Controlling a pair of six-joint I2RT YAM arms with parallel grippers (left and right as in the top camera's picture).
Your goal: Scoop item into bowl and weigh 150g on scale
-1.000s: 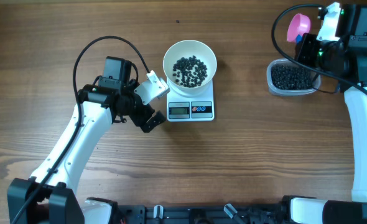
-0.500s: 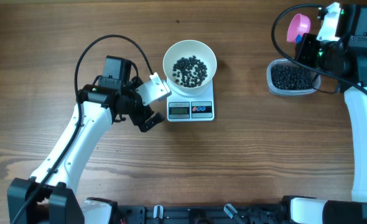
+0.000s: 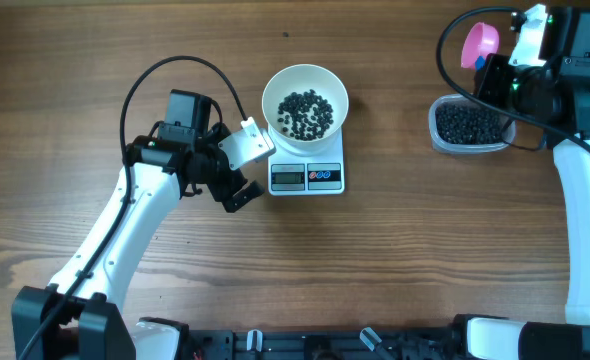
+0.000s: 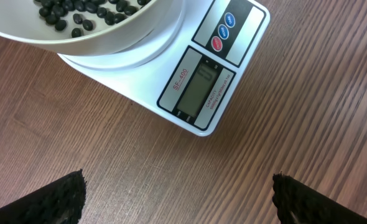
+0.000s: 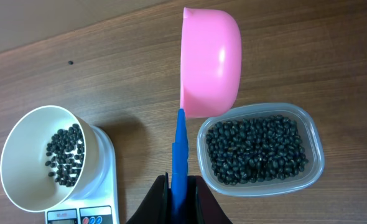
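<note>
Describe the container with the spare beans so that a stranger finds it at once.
Look at the right side of the wooden table, apart from the scale. Beside the pink scoop sits a tub full of black beans. Unlike the round white bowl, it is clear plastic with a rounded-rectangular shape.

A brown wood-grain table [image 3: 395, 250] carries a small white rectangular digital scale [image 3: 308, 177] near its middle. Well apart to the right sits a clear rounded-rectangular plastic tub [image 3: 434, 125] filled with small black beans [image 3: 465, 122].
</note>
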